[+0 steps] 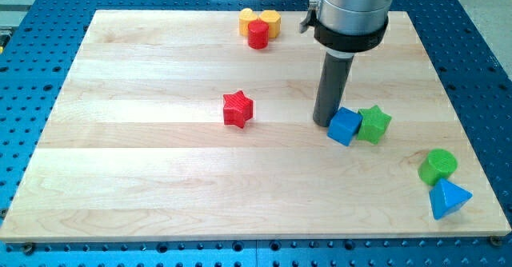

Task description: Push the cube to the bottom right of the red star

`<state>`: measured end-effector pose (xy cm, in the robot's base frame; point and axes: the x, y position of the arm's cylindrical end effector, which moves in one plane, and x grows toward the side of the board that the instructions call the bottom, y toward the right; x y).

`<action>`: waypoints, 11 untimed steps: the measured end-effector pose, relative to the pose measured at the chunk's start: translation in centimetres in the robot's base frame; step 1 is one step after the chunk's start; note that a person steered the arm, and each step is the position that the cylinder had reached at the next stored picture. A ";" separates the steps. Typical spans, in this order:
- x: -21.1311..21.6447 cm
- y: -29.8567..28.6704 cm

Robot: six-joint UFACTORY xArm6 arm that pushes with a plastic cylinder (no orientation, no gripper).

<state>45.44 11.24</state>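
A blue cube [345, 127] sits on the wooden board [160, 195], right of centre. A green star [374, 125] touches its right side. A red star [238, 109] lies near the board's middle, well to the cube's left and slightly higher. My tip [324, 122] stands just left of the blue cube, at its upper left edge, touching or nearly touching it.
A red cylinder [258, 34] stands at the view's top against a yellow block [262, 18]. A green cylinder [438, 165] and a blue triangular block [448, 198] sit near the board's lower right edge. The arm's grey housing [352, 11] hangs over the upper right.
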 end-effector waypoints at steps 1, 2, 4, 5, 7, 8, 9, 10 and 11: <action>0.7 5.9; 2.2 5.6; 2.5 8.6; 3.8 5.0; 8.4 7.0; 10.0 7.2; 13.6 7.3; 13.5 0.2; 7.9 -0.5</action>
